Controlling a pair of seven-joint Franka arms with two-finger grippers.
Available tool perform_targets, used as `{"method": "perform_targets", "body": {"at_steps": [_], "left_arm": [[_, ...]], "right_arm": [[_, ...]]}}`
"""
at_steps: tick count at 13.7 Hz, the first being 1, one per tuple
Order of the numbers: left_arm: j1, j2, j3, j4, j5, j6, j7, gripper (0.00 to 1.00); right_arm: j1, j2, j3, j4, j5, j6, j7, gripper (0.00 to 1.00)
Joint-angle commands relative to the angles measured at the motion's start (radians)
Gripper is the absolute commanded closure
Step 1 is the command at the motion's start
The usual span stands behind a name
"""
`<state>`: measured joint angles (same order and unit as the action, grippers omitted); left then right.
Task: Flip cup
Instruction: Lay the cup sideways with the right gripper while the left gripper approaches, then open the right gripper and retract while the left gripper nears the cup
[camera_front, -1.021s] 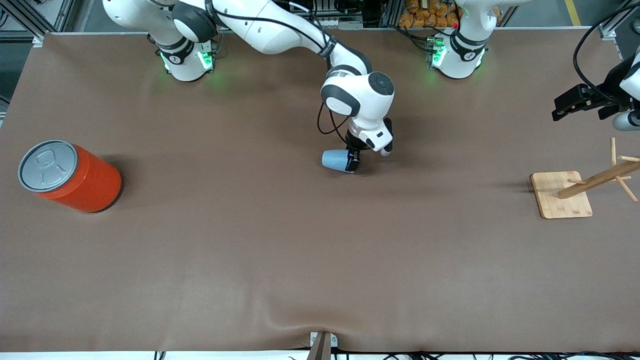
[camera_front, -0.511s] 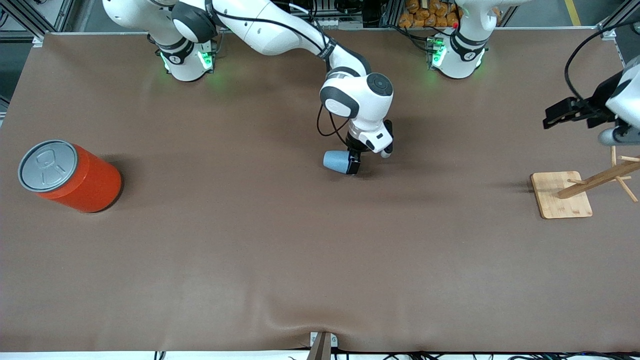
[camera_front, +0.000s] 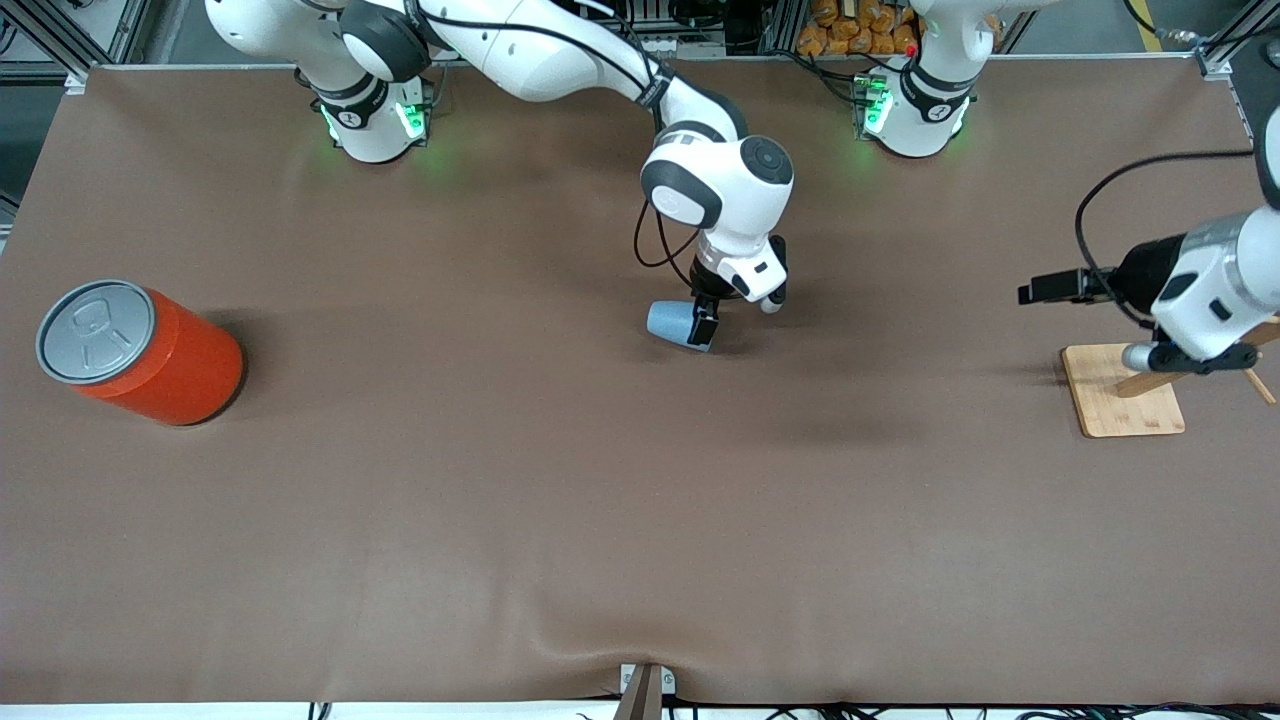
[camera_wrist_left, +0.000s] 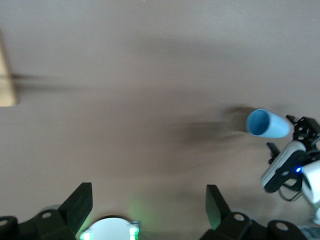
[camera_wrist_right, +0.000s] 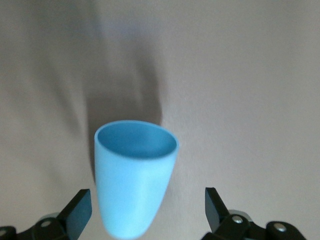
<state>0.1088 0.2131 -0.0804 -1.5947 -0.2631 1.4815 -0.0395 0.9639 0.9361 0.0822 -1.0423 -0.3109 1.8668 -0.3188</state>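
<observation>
Lying on its side between the spread right pincer (camera_wrist_right: 145, 212) fingers (untouched), cup (camera_wrist_right: 132, 175).

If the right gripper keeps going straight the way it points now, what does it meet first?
Most likely the small light blue tapered cup, which lies between the right gripper's open fingers; past it, the brown table. Depth is hard to judge.

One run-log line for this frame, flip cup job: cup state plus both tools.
small light blue tapered cup: between right tool's fingers, ungripped | right tool: open at cup, mid-table | left tool: open, above table beside wooden rack's base
</observation>
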Motion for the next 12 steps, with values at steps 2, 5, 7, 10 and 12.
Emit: {"method": "perform_targets", "body": {"at_steps": [2, 5, 7, 10, 12], "left_arm": [[0.005, 0.109, -0.006, 0.019, -0.128, 0.011, 0.006, 0.00], [-0.005, 0.192, -0.012, 0.018, -0.247, 0.026, 0.007, 0.00], [-0.029, 0.222, -0.028, 0.015, -0.262, 0.046, 0.015, 0.00], [-0.061, 0.262, -0.045, 0.006, -0.315, 0.060, 0.018, 0.00], [-0.067, 0.291, -0.058, -0.014, -0.396, 0.060, 0.044, 0.00]], "right_arm": [[-0.045, -0.086, 0.008, -0.007, 0.077, -0.070, 0.003, 0.00], [-0.175, -0.161, 0.002, -0.004, 0.170, -0.152, 0.006, 0.00], [-0.285, -0.204, 0.008, -0.004, 0.194, -0.194, 0.004, 0.00], [-0.440, -0.267, 0.004, -0.005, 0.222, -0.283, 0.004, 0.00], [-0.566, -0.286, 0.005, -0.008, 0.266, -0.325, -0.006, 0.00]]}}
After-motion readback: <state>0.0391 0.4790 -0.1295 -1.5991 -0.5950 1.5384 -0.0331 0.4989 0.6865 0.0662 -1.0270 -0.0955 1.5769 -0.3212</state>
